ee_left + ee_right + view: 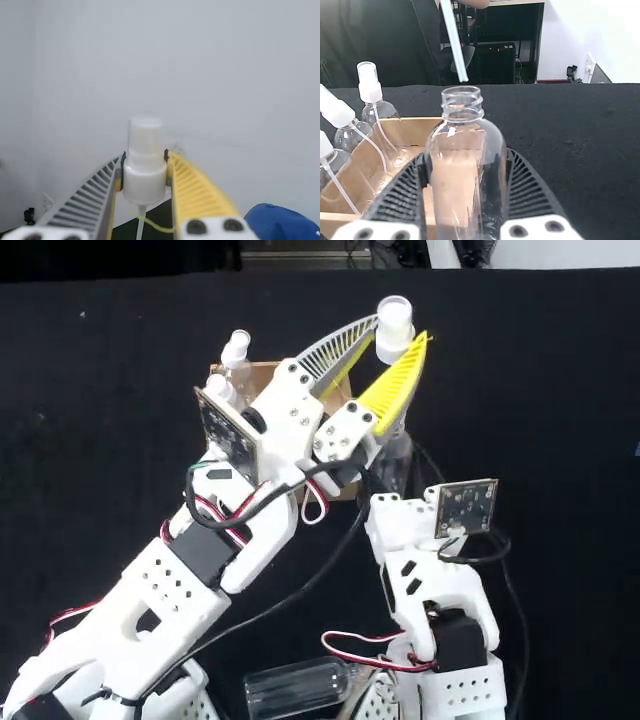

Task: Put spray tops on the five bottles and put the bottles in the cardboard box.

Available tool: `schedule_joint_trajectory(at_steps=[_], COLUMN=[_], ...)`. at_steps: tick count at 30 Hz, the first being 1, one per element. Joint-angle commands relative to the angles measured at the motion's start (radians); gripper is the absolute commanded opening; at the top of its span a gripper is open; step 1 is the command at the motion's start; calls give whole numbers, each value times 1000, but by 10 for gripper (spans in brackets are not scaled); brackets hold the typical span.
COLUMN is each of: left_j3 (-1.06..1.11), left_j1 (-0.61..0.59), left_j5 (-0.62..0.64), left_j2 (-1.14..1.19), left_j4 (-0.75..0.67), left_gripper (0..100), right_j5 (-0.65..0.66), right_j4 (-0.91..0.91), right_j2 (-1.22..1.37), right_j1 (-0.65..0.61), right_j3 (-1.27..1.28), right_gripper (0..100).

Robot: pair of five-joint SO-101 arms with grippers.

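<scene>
My left gripper is raised high and shut on a white spray top, whose thin dip tube hangs down. The tube's tip ends just above the open neck of a clear bottle. My right gripper is shut on that bottle's body and holds it upright beside the cardboard box. Inside the box stand three bottles with spray tops. Much of the box is hidden under the left arm in the high view.
Another clear bottle without a top lies on its side on the black table at the near edge, between the arm bases. A blue object shows in the left wrist view. Open tabletop lies to the far right and far left.
</scene>
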Motion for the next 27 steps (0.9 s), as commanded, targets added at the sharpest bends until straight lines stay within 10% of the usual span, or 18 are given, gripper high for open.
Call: schedule_joint_trajectory(at_steps=[1, 27], left_j3=[-33, 50], left_j1=[-13, 21], left_j5=[-80, -83], left_j2=[-35, -35], left_j4=[-25, -25], left_gripper=[29, 29], right_j5=[-2, -2], right_j4=[-31, -35], right_j2=[-22, -22], right_j1=[-8, -8], right_j3=[-4, -8], right_gripper=[11, 11])
